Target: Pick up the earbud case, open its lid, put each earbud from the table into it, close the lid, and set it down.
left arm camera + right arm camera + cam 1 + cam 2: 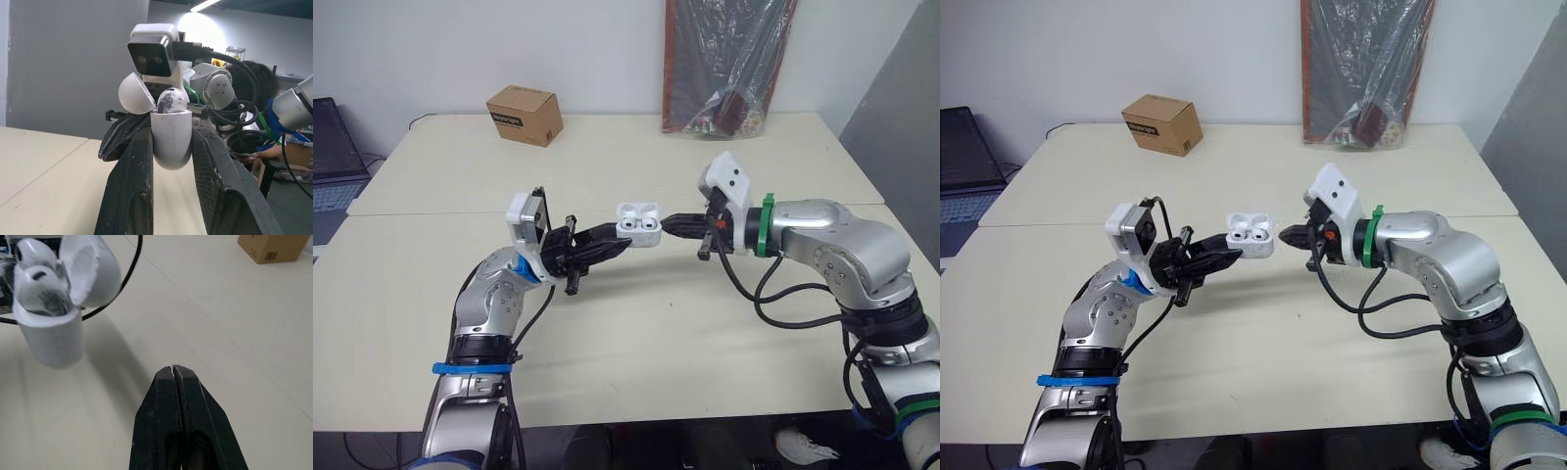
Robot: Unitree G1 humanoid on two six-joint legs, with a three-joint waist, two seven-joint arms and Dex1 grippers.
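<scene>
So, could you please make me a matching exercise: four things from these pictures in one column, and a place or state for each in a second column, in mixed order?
1. earbud case
2. left end effector
3. right end effector
4. cardboard box

A. shut, holding nothing
B. on the far side of the table
C. lid open, held above the table
D. shut on the earbud case

Pairs: 1-C, 2-D, 3-A, 4-B
</scene>
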